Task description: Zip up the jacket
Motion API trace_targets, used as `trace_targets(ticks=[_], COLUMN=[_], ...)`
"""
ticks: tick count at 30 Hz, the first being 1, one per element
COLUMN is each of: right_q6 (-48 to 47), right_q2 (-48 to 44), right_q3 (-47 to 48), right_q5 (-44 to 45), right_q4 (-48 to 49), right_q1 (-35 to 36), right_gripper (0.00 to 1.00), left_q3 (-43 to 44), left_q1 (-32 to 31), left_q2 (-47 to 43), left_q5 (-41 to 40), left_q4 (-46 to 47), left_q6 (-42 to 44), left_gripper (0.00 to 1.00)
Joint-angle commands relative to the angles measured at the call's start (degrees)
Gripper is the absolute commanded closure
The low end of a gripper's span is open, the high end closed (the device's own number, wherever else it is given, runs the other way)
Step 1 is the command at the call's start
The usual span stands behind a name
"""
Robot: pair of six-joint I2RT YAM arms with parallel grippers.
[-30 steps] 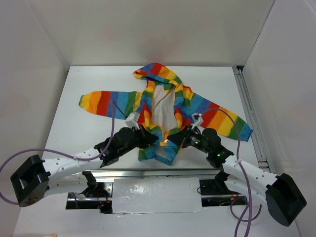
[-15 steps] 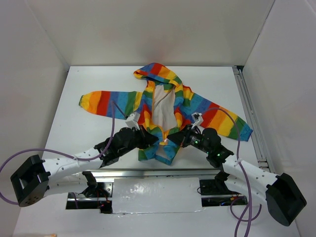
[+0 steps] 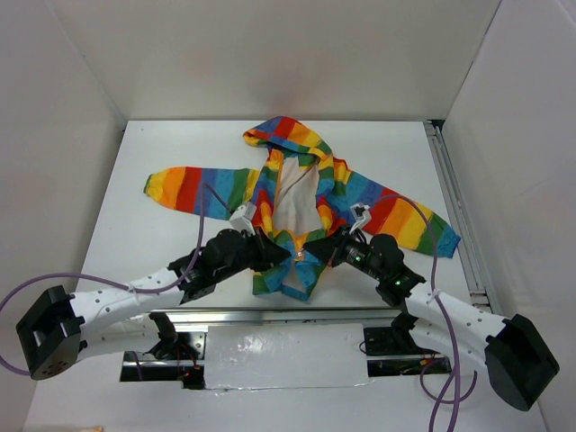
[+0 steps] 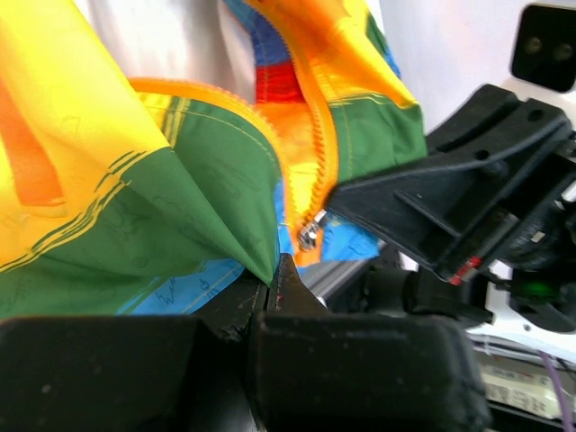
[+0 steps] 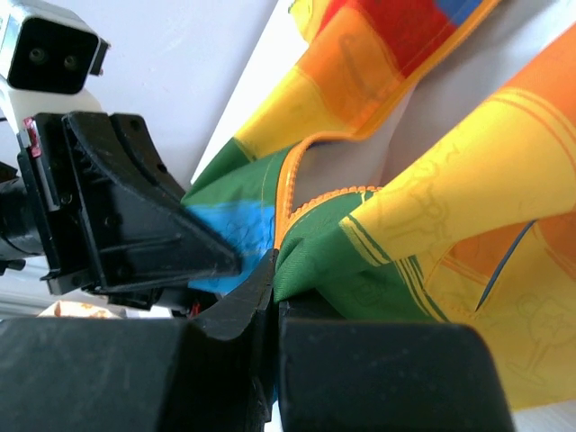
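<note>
- The jacket lies flat mid-counter, hood away from me, hem just beside the near edge.
- The left pincer is clamped on one green front panel, and the right pincer is clamped on the other.
- The slider sits low near the hem and the white lining shows above it, so I judge nearly the whole zip is left to do.
- There is open counter toward the hood. The two pincers are crowded close together.

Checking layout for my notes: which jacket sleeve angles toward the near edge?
The right-side sleeve, slanting down to its blue cuff; the left-side sleeve stretches almost straight sideways.
</note>
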Motion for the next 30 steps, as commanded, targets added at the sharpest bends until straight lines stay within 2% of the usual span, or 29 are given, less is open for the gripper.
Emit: trace_targets(ticks=[1, 7, 8, 9, 12, 15, 16, 21, 24, 25, 28, 30], right_q6=[-1.50, -3.35, -3.52, -3.61, -3.35, -2.83, -2.82, -1.86, -0.63, -0.28, 0.69, 0.95], right_q2=[-0.39, -0.83, -1.09, -1.18, -1.27, -1.53, -1.70, -3.02, -2.85, -2.59, -1.80, -1.53], right_q3=[-0.18, 0.08, 0.17, 0.09, -0.27, -0.44, -0.44, -0.79, -0.88, -1.14, -1.50, -1.58], right_q5=[1.89, 1.19, 1.01, 0.57, 0.31, -0.13, -0.22, 1.71, 2.85, 2.94, 3.73, 4.00], right_q4=[7.07, 6.90, 6.37, 6.10, 5.92, 6.37, 6.28, 6.37, 6.89, 7.33, 8.56, 9.08], right_q1=[1.13, 1.65, 1.66, 1.83, 2.53, 3.15, 3.59, 3.85, 4.12, 4.20, 4.29, 4.47], right_gripper=[1.00, 1.00, 1.00, 1.00, 1.00, 1.00, 1.00, 1.00, 1.00, 1.00, 1.00, 1.00], left_q3=[2.45, 4.11, 4.03, 3.94, 3.15, 2.97, 3.32, 2.71, 2.09, 2.18, 2.01, 2.18], left_q1=[-0.29, 0.23, 0.58, 1.28, 2.34, 2.87, 2.96, 4.01, 4.63, 4.80, 5.33, 5.42], left_q2=[-2.06, -2.05, -2.14, -2.23, -2.32, -1.88, -1.62, -0.39, 0.05, 0.05, 0.75, 0.93], left_q5=[4.02, 4.55, 4.98, 5.77, 7.79, 8.85, 8.94, 11.92, 14.56, 15.09, 17.72, 18.08], left_q4=[0.30, -4.09, -4.27, -4.01, -1.99, -0.67, -0.76, 1.17, 3.54, 3.81, 5.30, 5.48], left_q6=[0.03, -1.10, -1.19, -1.02, -0.41, -0.23, -0.31, -0.05, 0.39, 0.48, 1.09, 1.45], left_gripper=[1.00, 0.99, 0.93, 0.78, 0.59, 0.46, 0.45, 0.47, 0.54, 0.61, 0.71, 0.75])
